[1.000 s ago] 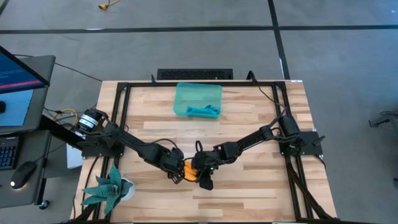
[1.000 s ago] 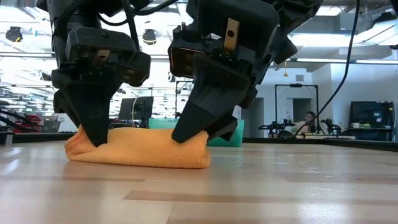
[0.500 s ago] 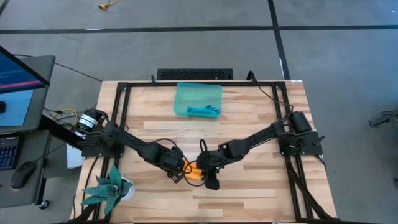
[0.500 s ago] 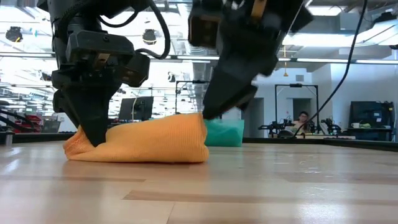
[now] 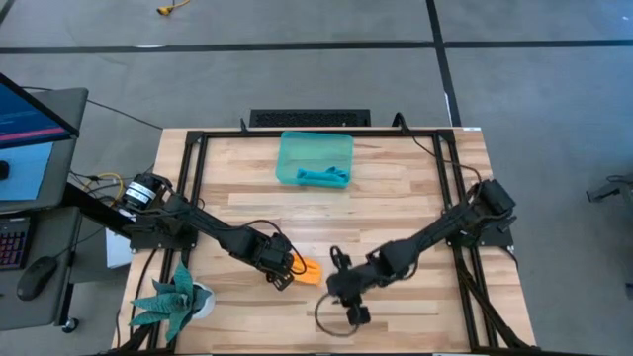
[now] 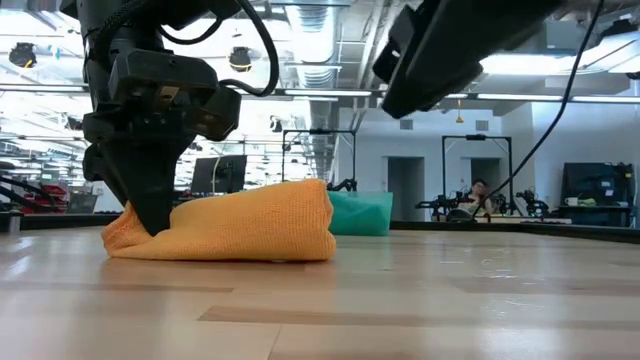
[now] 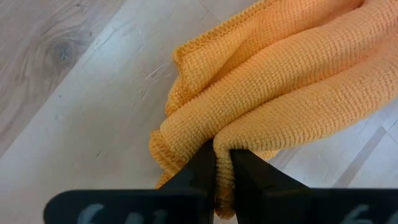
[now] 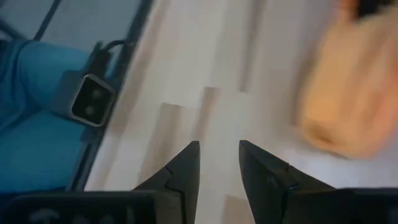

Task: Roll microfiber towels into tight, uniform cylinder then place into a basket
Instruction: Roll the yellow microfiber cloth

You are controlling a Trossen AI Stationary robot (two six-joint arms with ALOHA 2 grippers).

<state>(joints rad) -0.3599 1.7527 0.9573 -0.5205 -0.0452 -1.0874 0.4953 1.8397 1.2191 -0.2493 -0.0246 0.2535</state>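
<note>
The wooden table carries everything, with a black frame along its edges. The left arm reaches from the left edge toward the middle of the near half, and the right arm stretches from the right edge down toward the near edge.

The basket sits near the far edge, about mid-width, with the blue towel lying inside it against its near wall. A plant in a white pot stands at the near left corner.

The orange towel lies bunched in a loose roll on the near half of the table, a little left of centre. The left gripper is clamped on one end of it, the two fingers pinching a fold of the cloth between them while touching the tabletop.

The right gripper is lifted off the table, well apart from the orange towel and nearer the near edge, its fingers parted with nothing between them.
</note>
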